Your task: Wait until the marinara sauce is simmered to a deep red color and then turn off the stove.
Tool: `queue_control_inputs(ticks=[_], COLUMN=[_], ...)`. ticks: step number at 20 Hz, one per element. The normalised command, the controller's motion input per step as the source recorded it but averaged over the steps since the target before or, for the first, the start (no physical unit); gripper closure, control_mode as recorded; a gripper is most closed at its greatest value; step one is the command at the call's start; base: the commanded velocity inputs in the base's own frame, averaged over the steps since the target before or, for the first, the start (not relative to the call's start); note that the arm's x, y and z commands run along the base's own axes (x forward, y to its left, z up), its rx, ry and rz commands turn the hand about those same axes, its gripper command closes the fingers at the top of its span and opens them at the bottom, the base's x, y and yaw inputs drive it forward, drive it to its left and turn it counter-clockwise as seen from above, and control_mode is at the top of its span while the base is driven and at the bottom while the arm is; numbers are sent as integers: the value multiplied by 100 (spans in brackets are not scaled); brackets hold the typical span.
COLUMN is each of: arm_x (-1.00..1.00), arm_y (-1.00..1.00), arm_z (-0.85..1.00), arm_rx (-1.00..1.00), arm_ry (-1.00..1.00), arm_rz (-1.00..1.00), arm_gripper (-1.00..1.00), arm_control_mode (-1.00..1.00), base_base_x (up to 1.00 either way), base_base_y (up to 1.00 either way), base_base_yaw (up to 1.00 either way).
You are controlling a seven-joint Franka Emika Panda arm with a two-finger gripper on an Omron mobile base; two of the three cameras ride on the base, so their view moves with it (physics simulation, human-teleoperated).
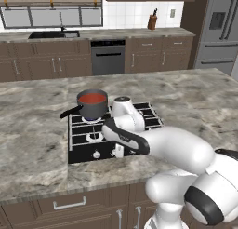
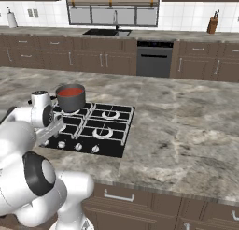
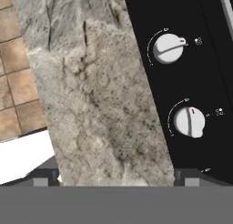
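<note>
The claw (image 1: 118,151) hung low over the front edge of the stove (image 1: 139,112), pointing down at the knob row; whether it was spread or pressed together could not be told, as only two dark tips showed at the bottom of the hand view. In that view, just ahead and to the right of the tips, sat one knob (image 3: 189,122) with a red mark, and a second knob (image 3: 168,48) lay further on along the same line. Pale stone counter (image 3: 86,104) ran beside them. Beyond the claw, on the far left burner, stood the saucepan (image 1: 92,105) holding the sauce (image 1: 92,98), orange-red, probably not yet deep enough.
</note>
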Motion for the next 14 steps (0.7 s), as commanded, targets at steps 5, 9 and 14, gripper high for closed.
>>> queue_control_inputs(ticks=[5, 9, 14], arm_x=[16, 23, 29], arm_y=[0, 0, 0], arm_z=[-16, -13, -14], arm_rx=[-4, -5, -1], arm_ry=[0, 0, 0], arm_rz=[10, 7, 4], arm_gripper=[-100, -100, -100], arm_control_mode=[-100, -100, -100], base_base_x=[0, 0, 0], base_base_y=[0, 0, 0], base_base_yaw=[0, 0, 0])
